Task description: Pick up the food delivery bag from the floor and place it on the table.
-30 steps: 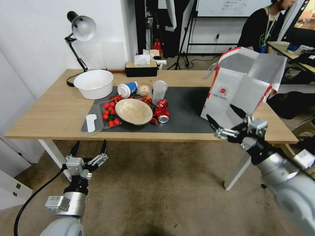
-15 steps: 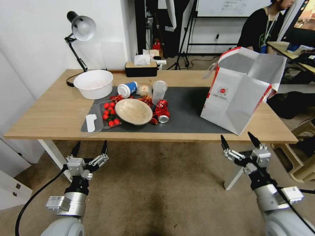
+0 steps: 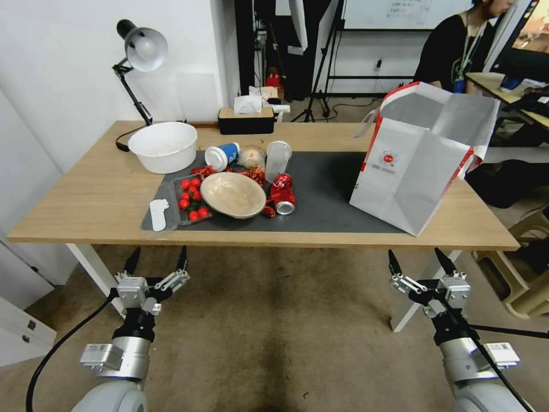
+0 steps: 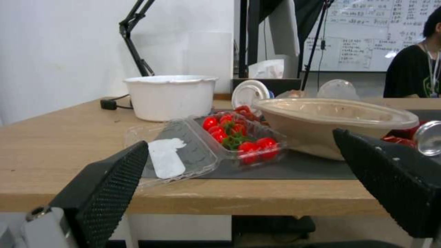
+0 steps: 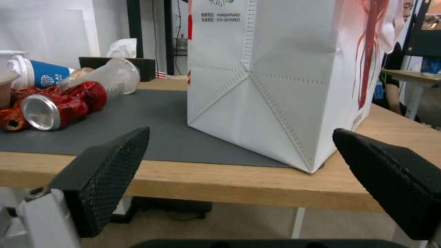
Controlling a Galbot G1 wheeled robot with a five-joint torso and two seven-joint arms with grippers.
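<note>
The food delivery bag (image 3: 420, 157) stands upright on the tabletop (image 3: 91, 200), partly on its dark mat. Both the right hand (image 3: 417, 262) and left hand (image 3: 155, 260) hang spread and empty below the edge. It looks light, thin-walled and easily creased, so the strap handles or stiffer top rim seem the safest hold.
</note>
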